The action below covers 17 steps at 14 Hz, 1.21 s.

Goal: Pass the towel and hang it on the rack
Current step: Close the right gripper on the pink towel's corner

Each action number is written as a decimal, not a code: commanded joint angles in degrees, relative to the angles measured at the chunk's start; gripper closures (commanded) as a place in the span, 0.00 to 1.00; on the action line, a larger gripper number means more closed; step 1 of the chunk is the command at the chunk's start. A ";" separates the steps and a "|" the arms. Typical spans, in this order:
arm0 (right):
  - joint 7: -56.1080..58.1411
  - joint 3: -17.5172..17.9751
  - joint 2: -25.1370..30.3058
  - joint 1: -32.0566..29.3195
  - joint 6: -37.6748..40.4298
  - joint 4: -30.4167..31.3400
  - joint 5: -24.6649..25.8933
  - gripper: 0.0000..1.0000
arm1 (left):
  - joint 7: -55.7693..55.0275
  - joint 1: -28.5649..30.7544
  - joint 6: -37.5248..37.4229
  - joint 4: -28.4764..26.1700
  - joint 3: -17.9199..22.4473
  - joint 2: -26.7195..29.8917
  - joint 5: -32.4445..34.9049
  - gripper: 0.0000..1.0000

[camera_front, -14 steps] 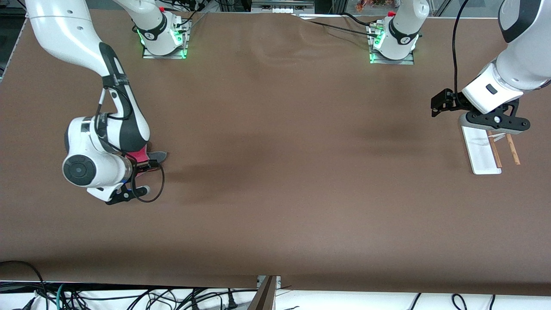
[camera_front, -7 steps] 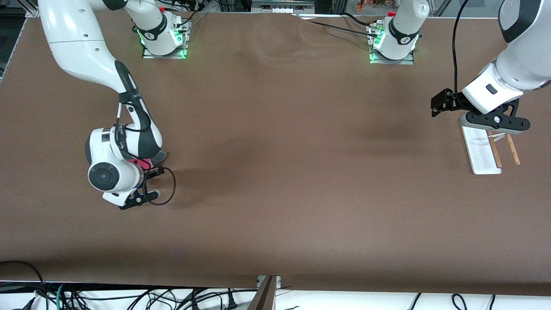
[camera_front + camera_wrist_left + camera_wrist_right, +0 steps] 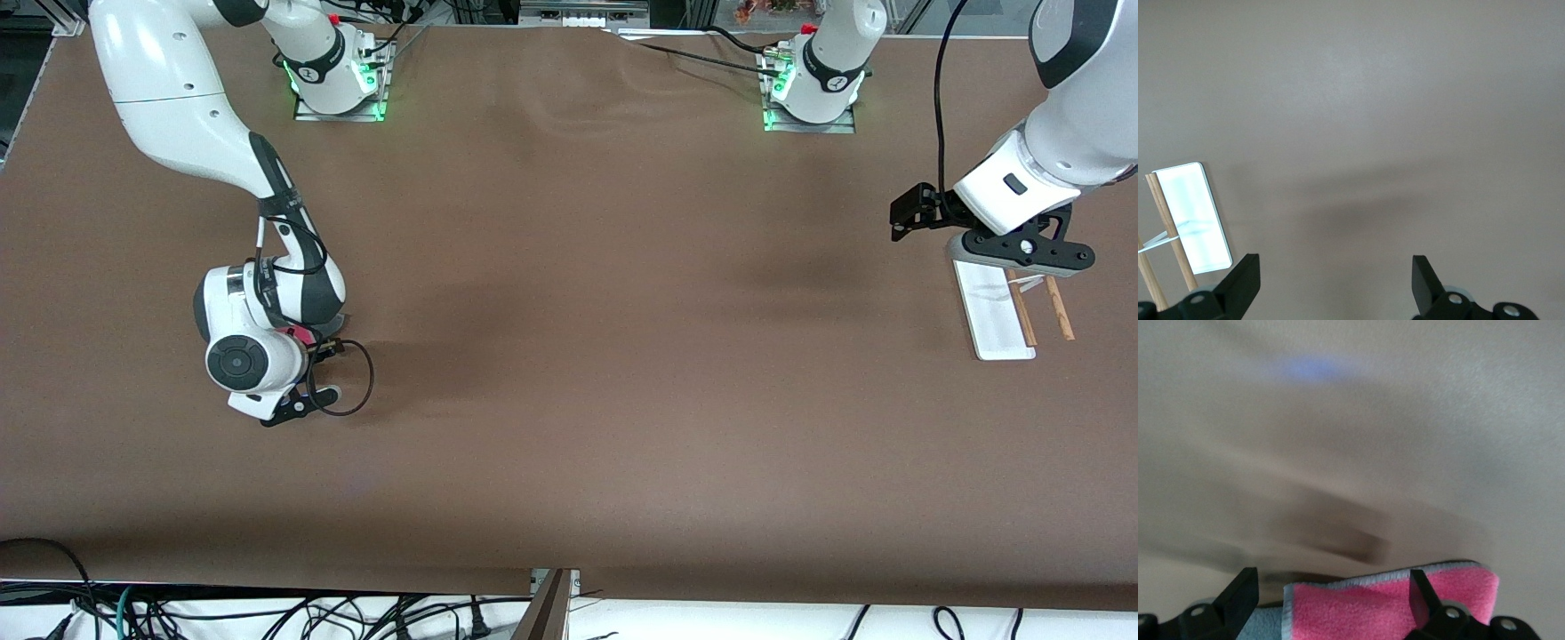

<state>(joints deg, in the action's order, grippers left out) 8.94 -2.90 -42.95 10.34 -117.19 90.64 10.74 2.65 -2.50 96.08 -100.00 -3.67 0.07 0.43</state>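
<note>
- Front view showed the right gripper low over the towel at the right arm's end of the table.
- Its fingers stood spread wide; the right wrist view showed the pink-red cloth, edged in grey, lying between them, not yet pinched. This stance suited a pickup before the hand-over.
- The left gripper waited, jaws apart and holding nothing, over the rack at the left arm's end, well apart from the towel, probably placed to receive it.
- No brand, label or writing was legible.
</note>
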 commanded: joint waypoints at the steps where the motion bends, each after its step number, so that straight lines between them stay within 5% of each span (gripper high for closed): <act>1: 0.46 0.00 1.20 0.21 2.14 1.03 1.22 0.00 | -0.80 0.31 -0.89 1.12 -0.19 -0.51 0.01 0.00; 4: 2.39 -0.26 1.20 -0.05 2.67 1.03 1.22 0.03 | -0.80 0.31 -0.89 1.12 -0.19 -0.51 0.01 0.00; 5: 2.39 -0.27 1.20 -0.32 2.67 1.03 1.22 0.14 | -0.80 0.31 -0.98 1.12 -0.28 -0.51 0.01 0.00; 7: 2.39 -0.27 1.20 -0.41 2.67 0.85 1.22 0.52 | -0.80 0.31 -0.98 1.12 -0.19 -0.51 0.01 0.00; 11: 2.31 -0.35 1.20 -0.49 2.58 0.24 1.04 0.89 | -0.80 0.31 -0.98 1.12 -0.19 -0.51 0.01 0.00; 13: 2.13 -0.35 1.29 -0.49 2.67 0.23 0.95 1.00 | -0.80 0.31 -0.98 1.12 -0.19 -0.51 0.01 0.00; 17: 2.22 -0.35 2.95 -0.49 2.76 -1.25 0.34 1.00 | -0.80 0.31 -0.98 1.12 -0.28 -0.51 0.01 0.00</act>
<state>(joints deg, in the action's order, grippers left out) 10.44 -3.38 -42.20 10.05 -115.19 89.87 11.05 2.65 -2.50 96.06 -100.00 -3.68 0.07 0.43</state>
